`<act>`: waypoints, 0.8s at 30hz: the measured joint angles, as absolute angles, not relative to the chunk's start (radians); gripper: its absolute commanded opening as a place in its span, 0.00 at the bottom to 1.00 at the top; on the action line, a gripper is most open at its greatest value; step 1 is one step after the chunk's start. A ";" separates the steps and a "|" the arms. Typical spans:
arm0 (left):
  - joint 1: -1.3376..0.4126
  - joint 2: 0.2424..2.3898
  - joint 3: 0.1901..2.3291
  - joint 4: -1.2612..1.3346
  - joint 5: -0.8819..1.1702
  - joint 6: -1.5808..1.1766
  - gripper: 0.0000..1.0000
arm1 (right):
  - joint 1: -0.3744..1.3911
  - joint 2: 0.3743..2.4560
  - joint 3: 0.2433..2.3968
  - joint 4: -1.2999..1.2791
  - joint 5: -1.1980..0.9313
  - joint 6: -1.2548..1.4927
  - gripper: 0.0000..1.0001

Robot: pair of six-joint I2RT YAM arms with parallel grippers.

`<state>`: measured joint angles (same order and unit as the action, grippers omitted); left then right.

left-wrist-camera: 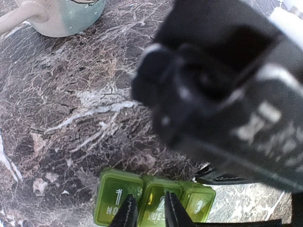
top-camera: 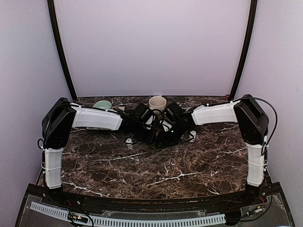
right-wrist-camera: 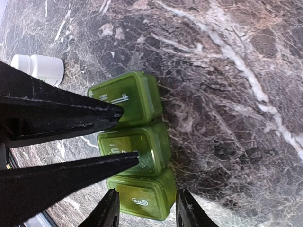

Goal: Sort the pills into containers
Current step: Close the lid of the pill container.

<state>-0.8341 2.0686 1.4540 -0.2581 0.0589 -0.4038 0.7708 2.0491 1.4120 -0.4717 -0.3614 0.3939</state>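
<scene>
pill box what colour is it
The pill box is translucent lime green; it shows best in the right wrist view.

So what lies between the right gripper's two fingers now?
The end compartment of the green pill organizer, marked 3; the right wrist view shows it.

The left gripper (left-wrist-camera: 150, 213) hung over a green weekday pill organizer (left-wrist-camera: 117, 193), its fingertips slightly apart above the second lid. Blurred black robot hardware (left-wrist-camera: 222, 80) filled the upper right. A pale green mug (left-wrist-camera: 66, 16) stood well apart on the marble table (left-wrist-camera: 71, 113).
</scene>
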 measured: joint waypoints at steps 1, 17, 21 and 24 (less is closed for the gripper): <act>-0.834 2.069 1.454 -0.258 0.059 -0.404 0.22 | 0.772 2.051 1.414 -0.472 -0.362 0.393 0.40; -0.834 2.069 1.454 -0.257 0.060 -0.404 0.22 | 0.783 2.060 1.422 -0.473 -0.344 0.376 0.40; -0.834 2.069 1.454 -0.257 0.060 -0.404 0.22 | 0.785 2.061 1.418 -0.467 -0.343 0.376 0.40; -0.834 2.069 1.454 -0.257 0.060 -0.404 0.21 | 0.787 2.061 1.415 -0.464 -0.339 0.376 0.40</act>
<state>-0.8341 2.0686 1.4540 -0.2565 0.0601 -0.4038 0.7868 2.0609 1.4155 -0.4637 -0.3389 0.3763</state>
